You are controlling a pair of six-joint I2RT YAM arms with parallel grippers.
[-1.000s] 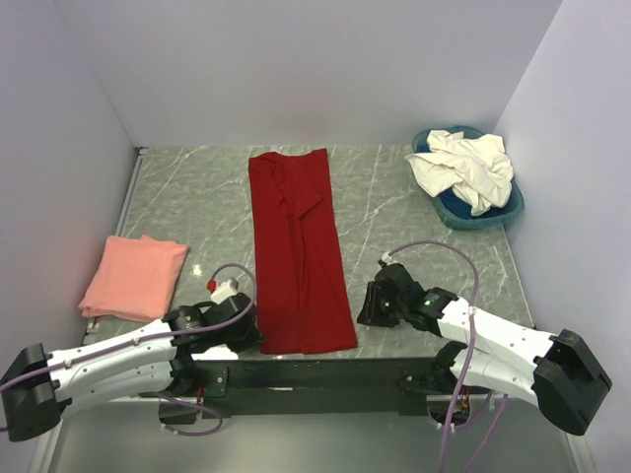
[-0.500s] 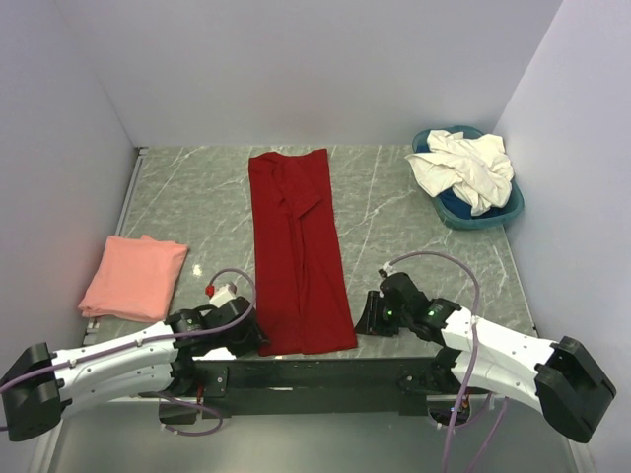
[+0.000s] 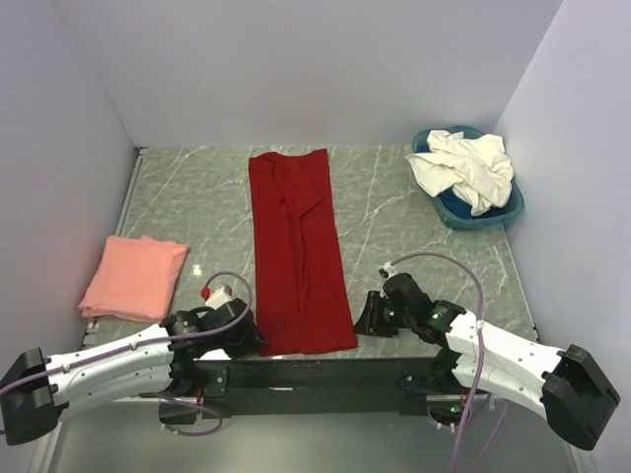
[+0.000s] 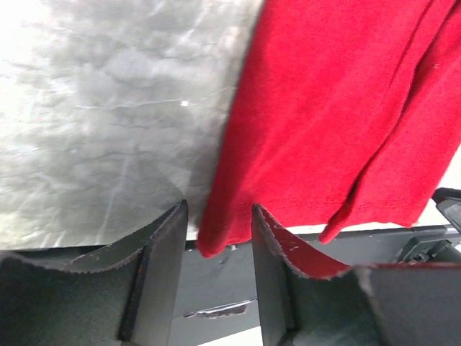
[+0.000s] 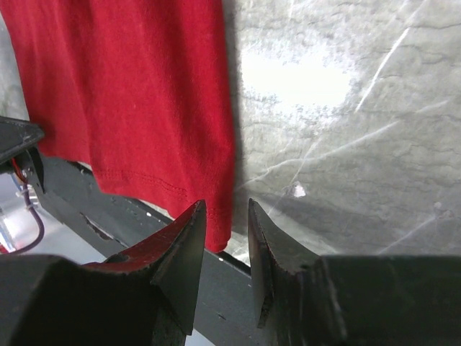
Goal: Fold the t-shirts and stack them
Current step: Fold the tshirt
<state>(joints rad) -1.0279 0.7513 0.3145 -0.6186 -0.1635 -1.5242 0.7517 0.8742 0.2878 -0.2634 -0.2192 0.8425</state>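
A deep red t-shirt (image 3: 296, 246) lies folded into a long strip down the middle of the table. My left gripper (image 3: 252, 340) sits low at its near left corner. In the left wrist view the jaws (image 4: 218, 213) stand open with that red corner (image 4: 216, 241) between them, unpinched. My right gripper (image 3: 364, 317) is at the near right corner, also open (image 5: 225, 209), the hem corner (image 5: 220, 231) lying in its gap. A folded salmon-pink t-shirt (image 3: 133, 276) rests at the left. Cream-white t-shirts (image 3: 463, 168) are heaped at the back right.
The cream tees sit in a round blue basin (image 3: 508, 209) in the back right corner. The grey marble table (image 3: 414, 246) ends in a dark rail (image 3: 315, 370) just below the red shirt's hem. White walls close in on three sides.
My left gripper has gone from shut to open at the red shirt's near left corner. The right gripper slid nearer the front edge, onto the near right corner.
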